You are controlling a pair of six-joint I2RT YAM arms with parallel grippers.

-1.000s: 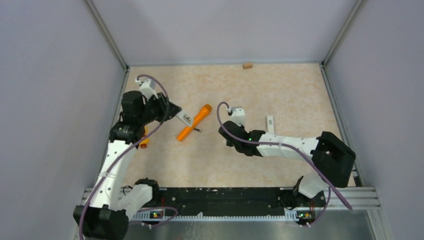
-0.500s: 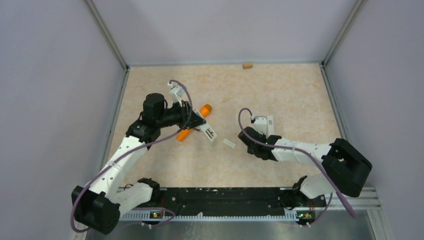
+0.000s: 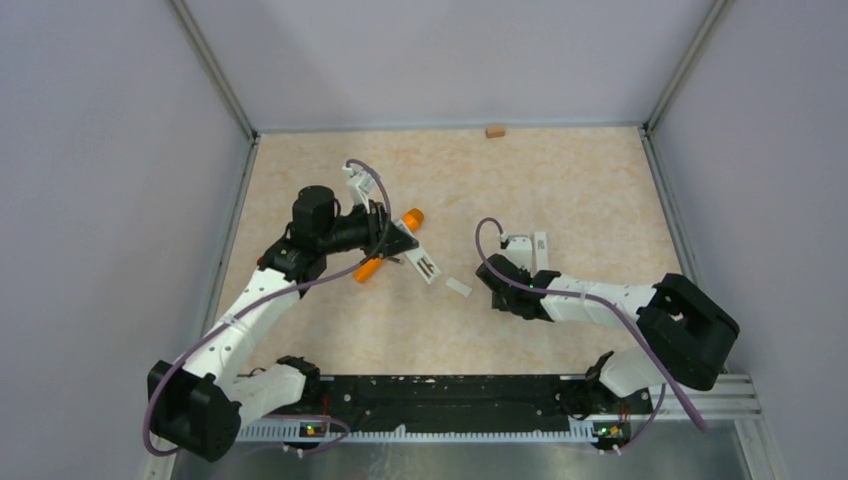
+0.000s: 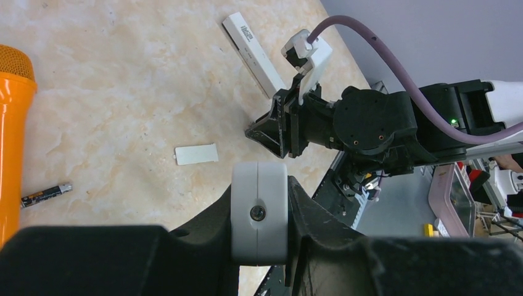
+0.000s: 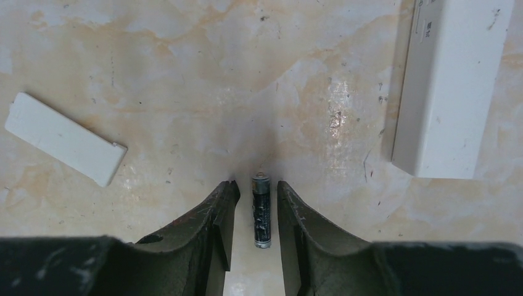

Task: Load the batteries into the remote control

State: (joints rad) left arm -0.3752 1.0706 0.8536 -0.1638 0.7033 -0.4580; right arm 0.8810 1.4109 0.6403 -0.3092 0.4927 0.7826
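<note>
My left gripper (image 4: 259, 185) is shut on the end of the white remote control (image 4: 259, 213), which is held above the table; the top view shows the remote (image 3: 425, 266) with its dark battery slot facing up. One battery (image 5: 261, 209) lies on the table between my right gripper's (image 5: 253, 191) open fingers, with a gap on each side. A second battery (image 4: 46, 195) lies beside the orange torch-like tube (image 3: 388, 246). The remote's loose white cover (image 3: 458, 288) lies flat between the two grippers.
A white bar-shaped device (image 3: 541, 250) lies just right of my right gripper (image 3: 492, 283), close to its wrist. A small tan block (image 3: 494, 131) sits at the back wall. Grey walls enclose the table on three sides.
The left arm swung right, carrying the remote past the orange tube. The right arm drew back to the right and its jaws opened, leaving a battery lying between them.
</note>
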